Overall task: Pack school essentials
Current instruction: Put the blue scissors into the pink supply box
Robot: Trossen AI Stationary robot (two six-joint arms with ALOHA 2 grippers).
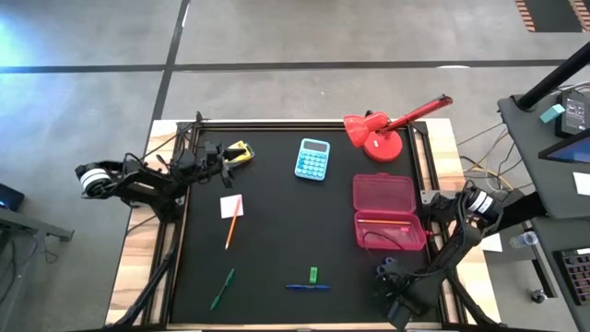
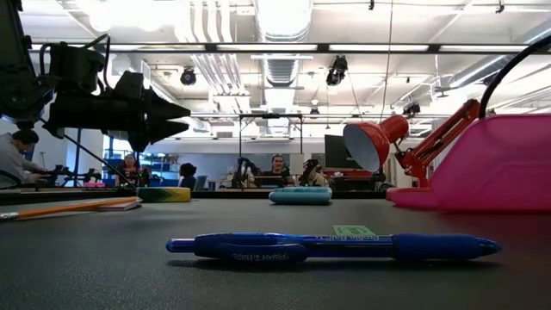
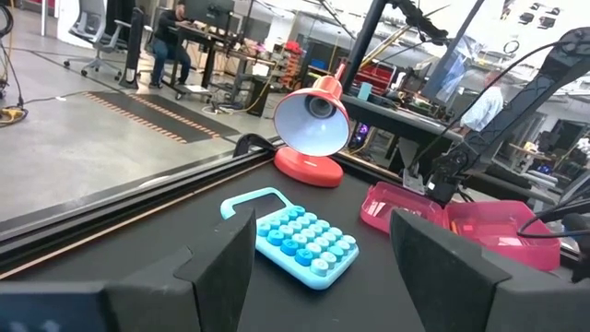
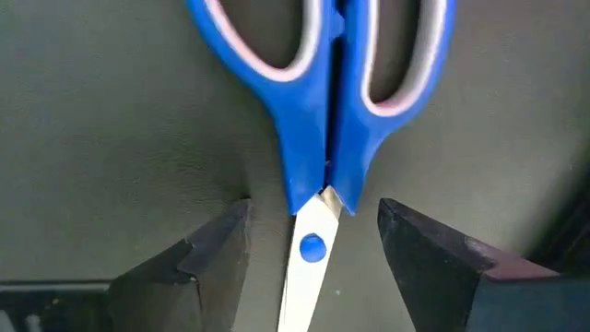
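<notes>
My right gripper [image 4: 313, 210] is open near the table's near right corner [image 1: 392, 278]. It points down over the blue-handled scissors [image 4: 318, 111], which lie flat, one finger on either side of the pivot without touching. My left gripper [image 3: 323, 226] is open and raised beside the yellow-green box [image 1: 241, 150] at the far left. A pink note [image 1: 231, 205], an orange pencil [image 1: 232, 231], a green pen [image 1: 222, 288], a blue pen [image 1: 307, 287] and a green eraser [image 1: 313, 274] lie on the mat. A second orange pencil [image 1: 387, 221] lies in the open pink case [image 1: 387, 242].
A light-blue calculator [image 1: 312, 159] and a red desk lamp [image 1: 383, 134] stand at the far side of the black mat [image 1: 277, 249]. The pink case sits just far of my right gripper. People sit at desks in the room beyond the table.
</notes>
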